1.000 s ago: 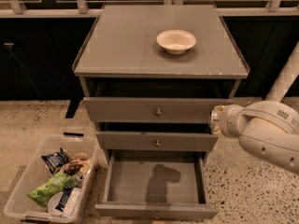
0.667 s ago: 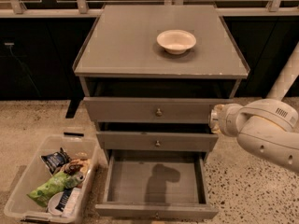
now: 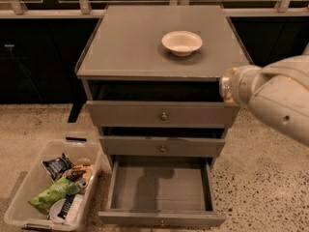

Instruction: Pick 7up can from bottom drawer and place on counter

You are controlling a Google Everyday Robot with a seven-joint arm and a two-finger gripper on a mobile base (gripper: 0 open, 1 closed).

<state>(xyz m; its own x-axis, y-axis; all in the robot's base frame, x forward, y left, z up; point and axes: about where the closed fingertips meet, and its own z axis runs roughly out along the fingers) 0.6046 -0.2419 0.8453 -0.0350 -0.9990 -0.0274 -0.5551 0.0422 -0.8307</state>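
Observation:
The bottom drawer [image 3: 159, 218] is pulled open under the two shut upper drawers. Its grey floor shows only a dark shadow; no 7up can shows in it or anywhere else in view. The counter [image 3: 130, 42] is the flat grey top of the cabinet. A thick white arm link [image 3: 273, 98] reaches in from the right edge. Its rounded tan end [image 3: 227, 84] sits beside the cabinet's right front corner, level with the counter's front edge. My gripper shows at the end of the arm.
A cream bowl [image 3: 182, 43] stands on the counter, back right of centre. A clear plastic bin [image 3: 19, 197] on the speckled floor at the lower left holds a green snack bag [image 3: 50, 197] and other packets. Dark cabinets run behind.
The white arm link has risen from the height of the upper drawers to the level of the counter's front edge. The drawers, bowl and bin have not moved.

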